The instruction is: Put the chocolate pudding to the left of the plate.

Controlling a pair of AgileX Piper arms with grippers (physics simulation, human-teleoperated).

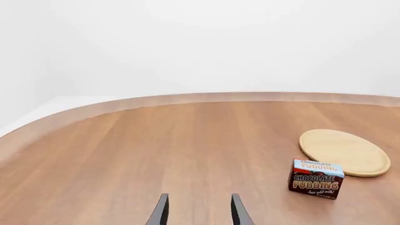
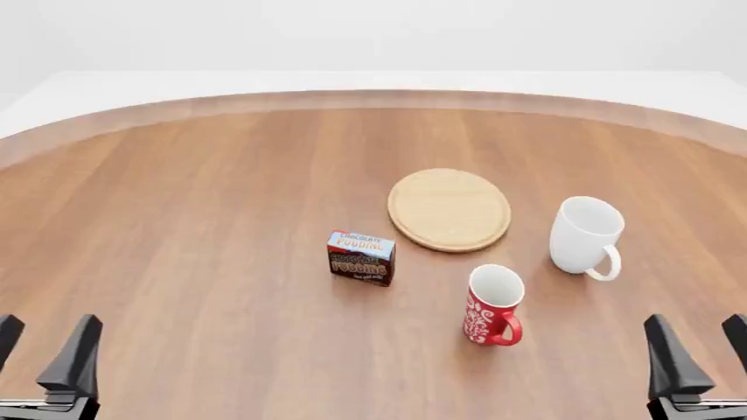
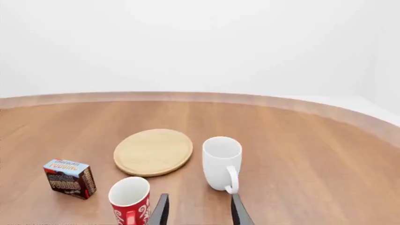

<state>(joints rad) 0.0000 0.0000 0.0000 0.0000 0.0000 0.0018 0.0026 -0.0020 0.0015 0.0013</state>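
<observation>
Left gripper (image 2: 45, 354), fingers apart and empty, sits nearer the chocolate pudding (image 2: 360, 257), which stands at its two o'clock, just beside the plate (image 2: 450, 209).

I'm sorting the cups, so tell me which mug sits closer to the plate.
The white mug, standing just right of the plate. The red patterned mug stands farther off, nearer the arms.

Simulated tabletop test scene, not a lived-in room. Broad curved-edged brown wood-grain table (image 2: 175, 227) against a blank white backdrop, evenly lit, without walls, furniture or clutter. Only a few props laid out: flat round light-wood plate (image 2: 450, 209), plain white ceramic mug (image 2: 583, 234), red patterned mug (image 2: 492, 304), chocolate pudding box.
</observation>
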